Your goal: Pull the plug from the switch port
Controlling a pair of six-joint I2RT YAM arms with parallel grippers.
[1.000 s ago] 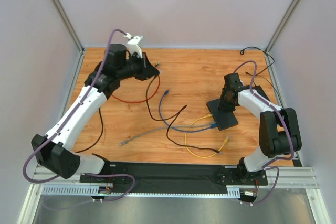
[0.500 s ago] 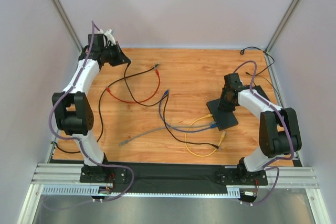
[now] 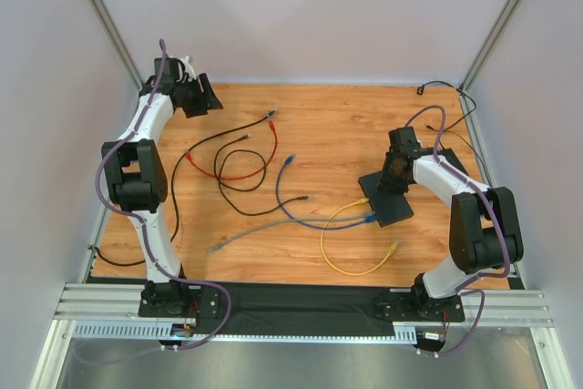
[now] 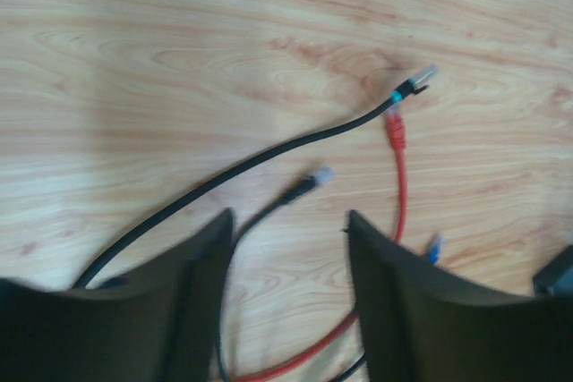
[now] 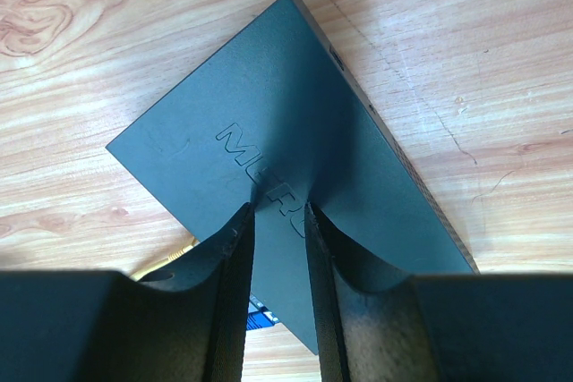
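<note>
Black switch [image 3: 396,207], long axis far-to-near, port edge [image 3: 367,191] leftward.

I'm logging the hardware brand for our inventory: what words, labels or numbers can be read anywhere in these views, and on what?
"MERC": raised letters on top of the flat black box, seen in the right wrist view. The letters that follow are covered by the right gripper, so the full word cannot be read.
No other text is readable in any view.
</note>
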